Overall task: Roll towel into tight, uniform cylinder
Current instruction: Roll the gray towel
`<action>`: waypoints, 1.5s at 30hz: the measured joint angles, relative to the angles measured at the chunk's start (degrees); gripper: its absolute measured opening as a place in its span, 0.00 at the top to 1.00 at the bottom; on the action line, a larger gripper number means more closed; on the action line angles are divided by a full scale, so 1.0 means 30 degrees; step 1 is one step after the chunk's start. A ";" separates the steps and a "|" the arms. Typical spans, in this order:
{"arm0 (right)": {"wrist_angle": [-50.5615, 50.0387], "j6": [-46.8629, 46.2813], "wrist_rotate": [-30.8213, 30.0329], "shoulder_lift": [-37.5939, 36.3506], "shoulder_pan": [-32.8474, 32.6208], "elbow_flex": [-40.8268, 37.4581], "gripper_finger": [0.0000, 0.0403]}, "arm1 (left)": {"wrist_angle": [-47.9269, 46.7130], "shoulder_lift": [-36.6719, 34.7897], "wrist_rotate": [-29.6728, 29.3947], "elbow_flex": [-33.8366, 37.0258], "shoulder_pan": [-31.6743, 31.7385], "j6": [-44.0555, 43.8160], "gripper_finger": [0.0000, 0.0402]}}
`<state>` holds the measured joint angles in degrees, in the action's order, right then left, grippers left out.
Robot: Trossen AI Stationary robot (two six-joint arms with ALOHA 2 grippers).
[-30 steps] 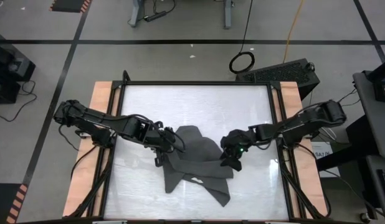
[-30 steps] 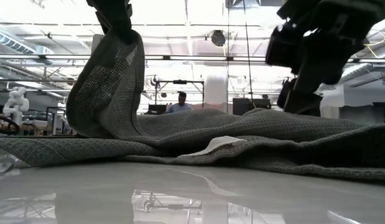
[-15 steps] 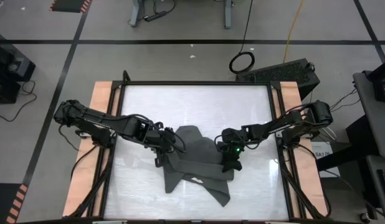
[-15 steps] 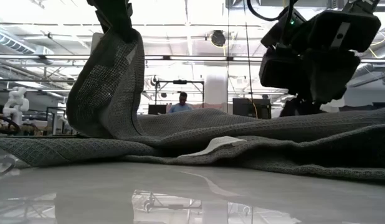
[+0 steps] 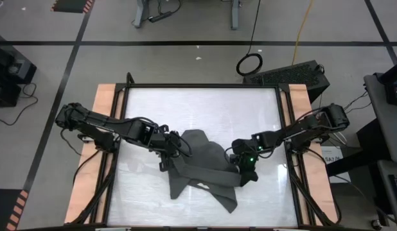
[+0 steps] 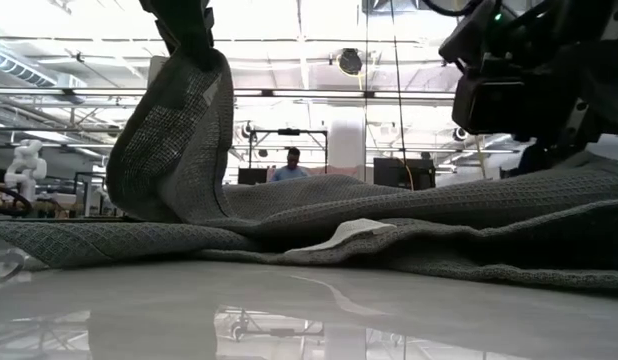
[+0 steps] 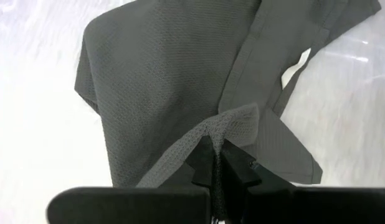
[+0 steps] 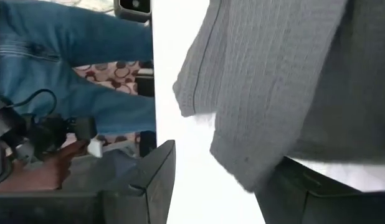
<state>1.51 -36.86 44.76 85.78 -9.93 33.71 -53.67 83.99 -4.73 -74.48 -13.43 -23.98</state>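
Note:
The dark grey towel lies crumpled on the white table top, its white tag on the near side. My left gripper is shut on a raised fold at the towel's left part. My right gripper is open at the towel's right edge. In the right wrist view its fingers stand on either side of a towel edge. I cannot tell whether they touch it. My left gripper pinches a raised fold of the towel between its two shut fingers, coming from above and the table's left. The fold stands up from the table and hangs below the fingers. The rest of the towel lies in rumpled folds on the table.
Wooden side rails and a black frame border the table. A person in blue jeans is beyond the table's near edge. Another person shows far behind the table. Bare table top lies toward the far edge.
My right gripper has moved toward the table's near edge and a little toward the right edge, along the towel's right side. The towel and my left gripper have kept still.

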 joint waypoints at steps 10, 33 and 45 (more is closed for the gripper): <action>0.0143 -0.0561 -0.0958 0.0000 -0.0186 0.0003 0.64 | 0.0047 0.0000 0.0000 0.0000 -0.0015 0.0127 0.97; -0.0025 -0.1542 0.0709 -0.0015 0.0828 0.0011 0.82 | 0.0051 0.0000 0.0000 0.0000 -0.0015 0.0120 0.97; 0.0163 -0.1869 0.0537 -0.0111 0.0855 0.0018 0.89 | 0.0051 0.0000 0.0000 0.0000 -0.0009 0.0121 0.97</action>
<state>2.00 -42.47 46.37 85.45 -7.36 33.76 -53.52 83.99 -4.73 -74.48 -13.46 -23.61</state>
